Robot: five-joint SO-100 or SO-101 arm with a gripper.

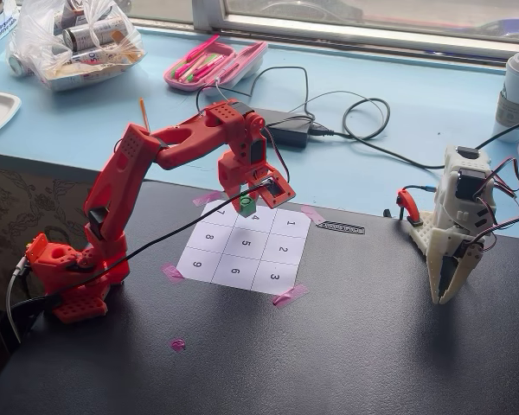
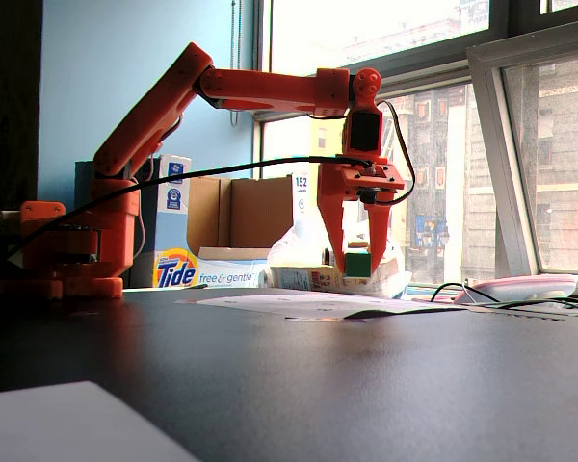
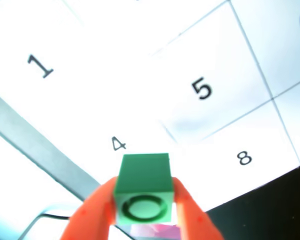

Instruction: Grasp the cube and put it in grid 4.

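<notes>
My red gripper (image 1: 247,207) is shut on the green cube (image 1: 246,205) and holds it a little above the numbered sheet, over the far edge by grid 4 (image 1: 258,217). In the wrist view the cube (image 3: 143,186) sits between my two orange fingers (image 3: 92,212), its dark ring mark facing the camera, with the digit 4 (image 3: 118,144) just beyond it. In the low fixed view the cube (image 2: 356,264) hangs between the fingers, clear of the paper (image 2: 299,304).
A white idle arm (image 1: 458,226) stands at the right of the black table. Pink tape pieces (image 1: 289,296) hold the sheet's corners; a pink scrap (image 1: 178,345) lies in front. Cables and a power brick (image 1: 287,128) lie behind the sheet.
</notes>
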